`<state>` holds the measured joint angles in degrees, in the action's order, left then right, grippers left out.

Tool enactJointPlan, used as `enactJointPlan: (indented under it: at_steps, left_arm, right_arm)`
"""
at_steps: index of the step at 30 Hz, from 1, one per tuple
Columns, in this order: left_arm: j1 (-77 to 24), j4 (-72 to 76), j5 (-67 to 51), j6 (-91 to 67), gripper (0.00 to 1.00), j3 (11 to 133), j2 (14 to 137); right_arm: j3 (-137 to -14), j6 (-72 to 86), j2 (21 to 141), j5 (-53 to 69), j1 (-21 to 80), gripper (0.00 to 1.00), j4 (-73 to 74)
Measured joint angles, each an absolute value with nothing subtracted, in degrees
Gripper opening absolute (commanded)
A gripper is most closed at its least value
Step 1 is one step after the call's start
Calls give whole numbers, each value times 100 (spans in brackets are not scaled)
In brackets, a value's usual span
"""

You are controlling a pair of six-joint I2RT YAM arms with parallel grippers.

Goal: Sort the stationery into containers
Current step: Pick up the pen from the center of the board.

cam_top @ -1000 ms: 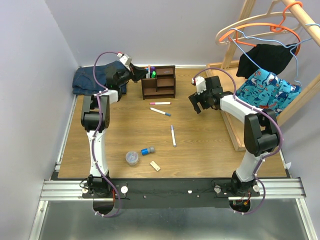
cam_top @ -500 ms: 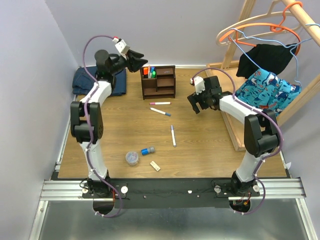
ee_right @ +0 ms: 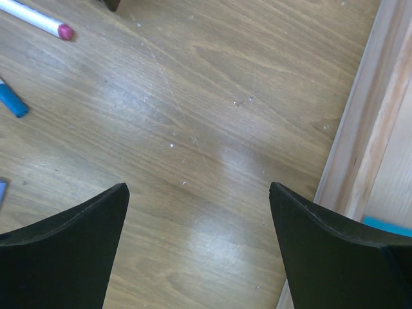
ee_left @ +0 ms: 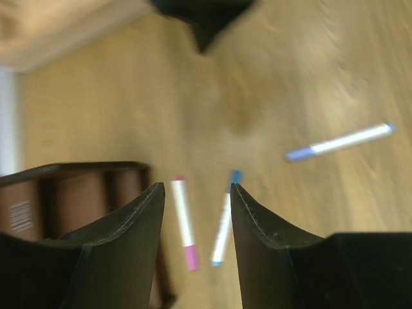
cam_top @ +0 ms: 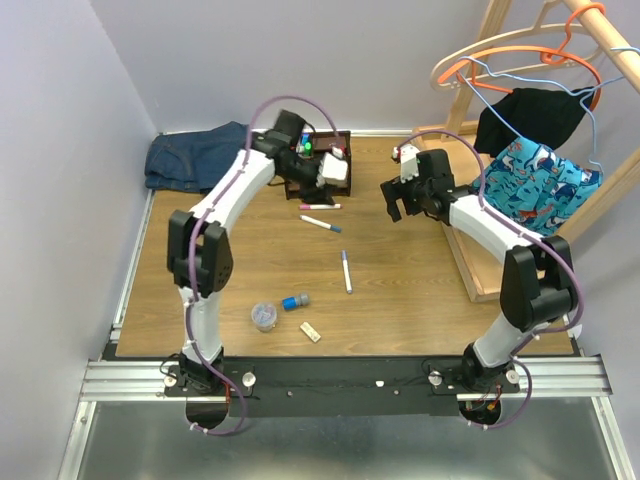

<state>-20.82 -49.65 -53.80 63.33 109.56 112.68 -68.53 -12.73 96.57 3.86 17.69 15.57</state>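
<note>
The dark brown organiser (cam_top: 340, 143) stands at the back of the table, partly hidden by my left arm, with a green highlighter (cam_top: 308, 147) in its tall section. My left gripper (cam_top: 322, 186) hovers just in front of it, open and holding nothing. In the left wrist view the left gripper (ee_left: 197, 187) frames a pink-capped marker (ee_left: 183, 222) and a blue-capped marker (ee_left: 224, 222) lying below. A purple-capped marker (cam_top: 346, 271) lies mid-table. A clear tub (cam_top: 264, 316), a blue-grey cylinder (cam_top: 296, 301) and a beige block (cam_top: 310, 331) sit near the front. My right gripper (cam_top: 395, 200) hangs open over bare wood.
Folded jeans (cam_top: 195, 155) lie at the back left. A light-wood tray (cam_top: 465, 265) runs along the right side, its rim (ee_right: 360, 148) beside my right gripper (ee_right: 197, 187). A clothes rack with hangers (cam_top: 510, 70) and a patterned blue cloth (cam_top: 535, 180) stand behind it.
My left arm swung from behind and left of the organiser, over it, down to its front right, and its jaws went from shut to open. The right arm barely shifted.
</note>
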Motion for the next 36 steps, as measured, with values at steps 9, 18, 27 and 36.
enactJointPlan:
  at_steps: [9,18,27,36]
  left_arm:
    - [-2659,-6525,-4399,7387,52,11375,12529]
    - [-2862,-6713,-3903,7319,48,11907,13120]
    - [-2965,-6462,-3402,6858,46,12025,13557]
    - [-3052,-6215,-2989,6560,40,12243,13839]
  right_arm:
    - [-6534,-436,9032,233,1767,99,1553]
    - [-6267,-128,8694,237,1752,99,1553]
    - [-6090,-89,8565,244,1719,99,1551]
    - [-5981,-86,8560,246,1667,99,1553]
